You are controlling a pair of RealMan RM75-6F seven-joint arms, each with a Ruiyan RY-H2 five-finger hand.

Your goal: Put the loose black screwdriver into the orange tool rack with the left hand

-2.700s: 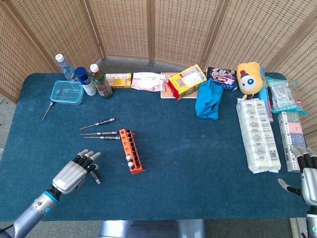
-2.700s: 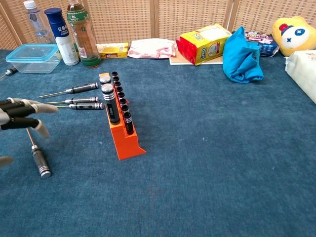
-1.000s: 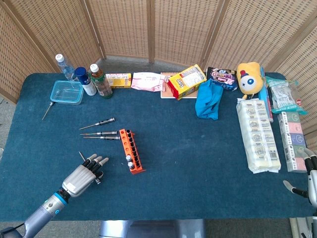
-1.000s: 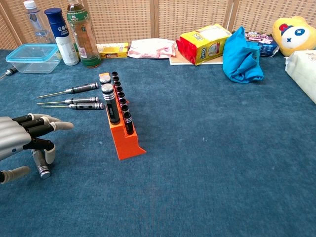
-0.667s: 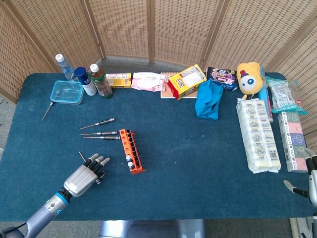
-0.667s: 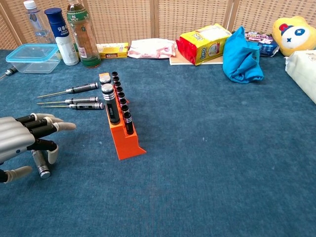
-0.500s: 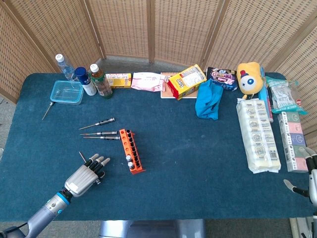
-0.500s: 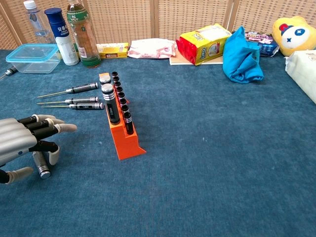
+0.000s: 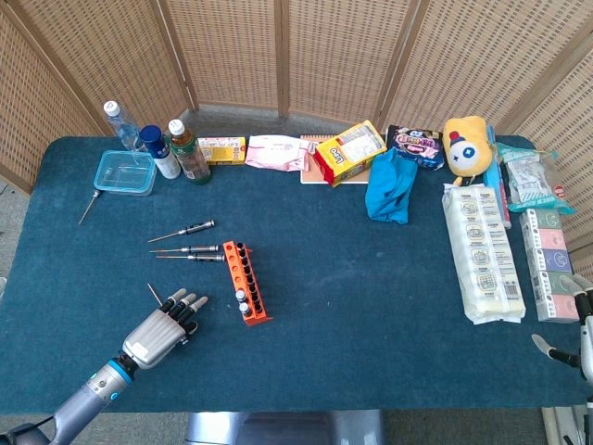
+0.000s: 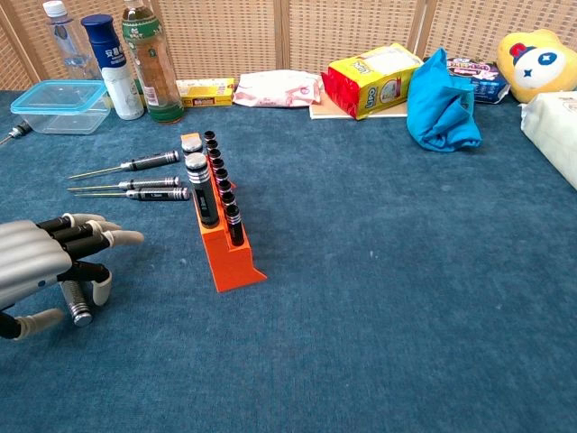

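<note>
Blue felt table (image 9: 371, 306) before a wicker screen. Left hand (image 10: 41, 257) hovers over the loose black screwdriver (image 10: 76, 304), fingers (image 10: 108, 238) apart and curved around its handle; a firm grip cannot be confirmed. The screwdriver lies on the felt near the orange tool rack (image 10: 221, 244), to its left. Right hand (image 9: 576, 324) sits at the table's right edge, its state unclear

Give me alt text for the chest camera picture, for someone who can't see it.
A grey robotic left hand reaches over a loose black screwdriver lying on the blue felt table, left of an orange tool rack that holds upright tools. Three more black-handled screwdrivers lie behind it; bottles and snack packets line the far edge.
</note>
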